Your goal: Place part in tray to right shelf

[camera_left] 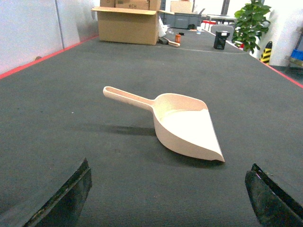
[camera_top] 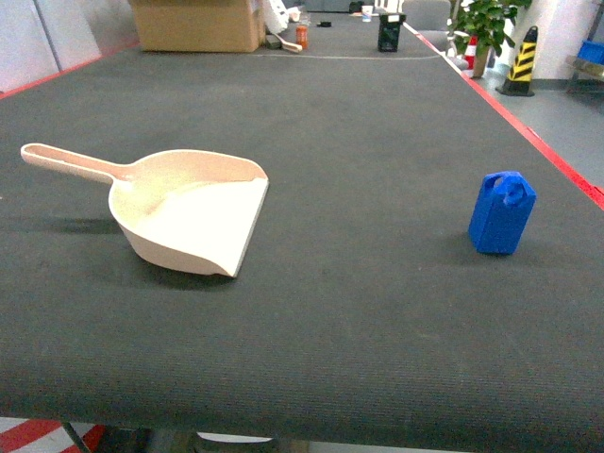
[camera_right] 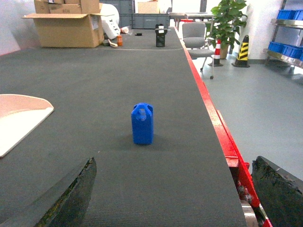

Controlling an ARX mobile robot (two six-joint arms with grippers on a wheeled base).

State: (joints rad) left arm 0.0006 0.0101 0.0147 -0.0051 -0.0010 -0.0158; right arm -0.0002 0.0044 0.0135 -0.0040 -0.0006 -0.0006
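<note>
On the dark desk (camera_top: 359,142), both claws hang released, nothing yet grasped.
Left claw (camera_left: 168,196) faces the tray (camera_left: 182,125); right claw (camera_right: 173,191) faces the upright part (camera_right: 142,123), well apart, each lined up for its arm.

dark mat table (camera_top: 359,311), cardboard box (camera_top: 196,24), potted plant (camera_right: 227,19).

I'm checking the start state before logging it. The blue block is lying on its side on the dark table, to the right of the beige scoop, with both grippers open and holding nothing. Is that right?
Not quite. The blue block stands upright, as the head and right wrist views show. The rest holds: it is on the dark table, right of the beige scoop, with the left gripper and right gripper open and holding nothing.
</note>
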